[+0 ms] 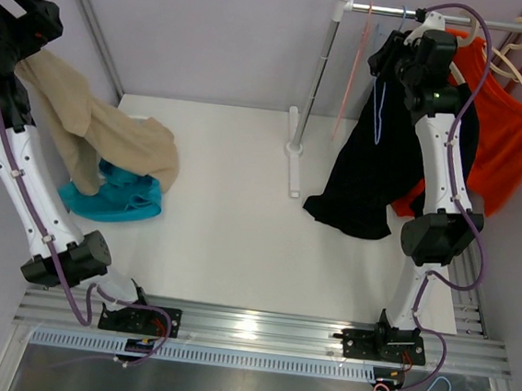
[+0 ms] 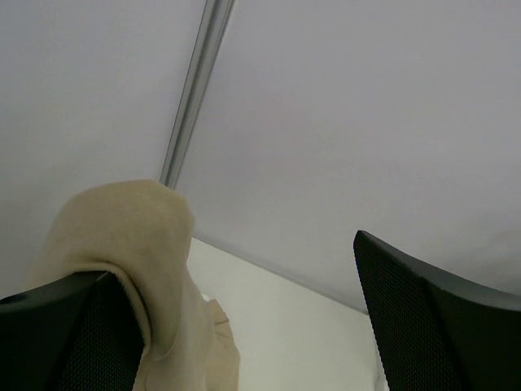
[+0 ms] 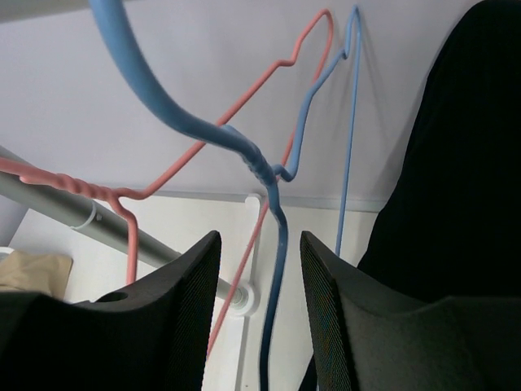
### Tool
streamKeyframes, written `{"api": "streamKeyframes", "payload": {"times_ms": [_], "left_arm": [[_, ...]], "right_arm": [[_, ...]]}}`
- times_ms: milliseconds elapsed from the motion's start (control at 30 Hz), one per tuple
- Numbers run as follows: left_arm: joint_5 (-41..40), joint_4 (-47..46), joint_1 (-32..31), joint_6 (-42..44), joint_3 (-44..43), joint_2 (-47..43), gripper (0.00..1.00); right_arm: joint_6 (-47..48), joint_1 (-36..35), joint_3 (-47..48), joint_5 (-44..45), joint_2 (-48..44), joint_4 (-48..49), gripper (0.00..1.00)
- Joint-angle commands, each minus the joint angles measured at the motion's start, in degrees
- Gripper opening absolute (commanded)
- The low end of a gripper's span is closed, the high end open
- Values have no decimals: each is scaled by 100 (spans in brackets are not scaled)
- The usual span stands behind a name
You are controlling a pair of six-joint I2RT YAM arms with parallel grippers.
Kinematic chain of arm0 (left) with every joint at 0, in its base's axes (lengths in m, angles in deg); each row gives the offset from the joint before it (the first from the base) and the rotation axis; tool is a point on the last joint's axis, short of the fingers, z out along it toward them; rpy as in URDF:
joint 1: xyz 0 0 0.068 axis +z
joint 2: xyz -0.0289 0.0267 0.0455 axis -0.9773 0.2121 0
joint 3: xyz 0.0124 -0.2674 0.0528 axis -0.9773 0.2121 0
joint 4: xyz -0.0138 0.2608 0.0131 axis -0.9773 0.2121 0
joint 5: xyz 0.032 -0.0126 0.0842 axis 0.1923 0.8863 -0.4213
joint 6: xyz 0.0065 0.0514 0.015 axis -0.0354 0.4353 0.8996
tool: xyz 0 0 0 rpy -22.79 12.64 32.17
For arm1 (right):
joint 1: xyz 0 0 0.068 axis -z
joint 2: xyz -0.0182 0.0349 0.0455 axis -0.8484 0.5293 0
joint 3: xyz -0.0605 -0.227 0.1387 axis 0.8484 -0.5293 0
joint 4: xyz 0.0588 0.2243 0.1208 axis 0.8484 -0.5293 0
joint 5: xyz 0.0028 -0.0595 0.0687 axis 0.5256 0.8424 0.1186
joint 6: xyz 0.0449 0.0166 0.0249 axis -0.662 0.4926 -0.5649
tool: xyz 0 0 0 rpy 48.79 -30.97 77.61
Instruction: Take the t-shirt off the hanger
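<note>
The left pincer is up high over the table's left edge, jaws spread wide. The tan shirt hangs off one finger only, its tail draped onto the teal shirt below, and it looks meant for that pile. At the far right corner the black tee hangs from the rail on its blue hanger. The right pincer is up beside it, jaws about half apart, with the hanger's wire running through the gap unclamped.
</note>
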Motion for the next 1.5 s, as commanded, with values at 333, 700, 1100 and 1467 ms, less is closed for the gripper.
{"api": "streamKeyframes", "payload": {"times_ms": [333,700,1100,1467], "left_arm": [[-108,-395,24,151,671,-381,100],[-2570,977,-996,1997,62,-326,100],[-2351,2568,-1014,2121,-420,113,100],[-1099,1541,-2365,1515,703,-1688,99]], "right_arm": [[-36,397,-99,-289,-1328,-392,88],[-475,556,-618,-728,-1681,-32,88],[-151,565,-749,-114,-1750,-524,89],[43,1381,-1611,142,-2480,-560,87]]}}
